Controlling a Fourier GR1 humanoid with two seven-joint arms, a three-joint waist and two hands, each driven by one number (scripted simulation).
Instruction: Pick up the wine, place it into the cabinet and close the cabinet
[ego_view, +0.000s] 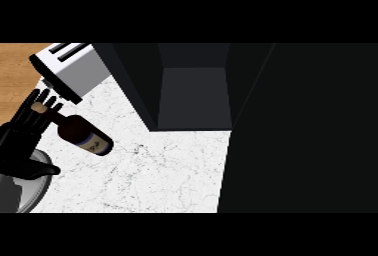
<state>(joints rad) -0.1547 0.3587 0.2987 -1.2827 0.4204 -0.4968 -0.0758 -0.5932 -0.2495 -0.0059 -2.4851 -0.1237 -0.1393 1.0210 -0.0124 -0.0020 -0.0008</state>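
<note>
left hand (23, 131) is seen at the view's left edge, black against the white marbled counter (162, 170), with its fingers straight and spread apart, pointing up toward the toaster (70, 67). its thumb is held out to the right near the lower left. nothing is clasped by these fingers; whether the fingertips touch the bottle's neck cannot be told.

wine bottle (80, 131) is stood upright on the counter, just to the right of the hand. its cork-coloured top is found right at the fingertips, near the toaster's lower corner, and its dark body is stretched down and to the right, away from the hand. a pale label is seen at the lower end of the body.

grey forearm of the left arm is seen at the lower left corner, below the hand.

cabinet (193, 95) is shown open at the top centre, well to the right of the bottle, with a dark grey inner space. its dark door (303, 130) is spread over the right side of the view. a strip of wooden floor (18, 65) is seen at the upper left, behind the toaster.

right hand is shown nowhere in the view.
</note>
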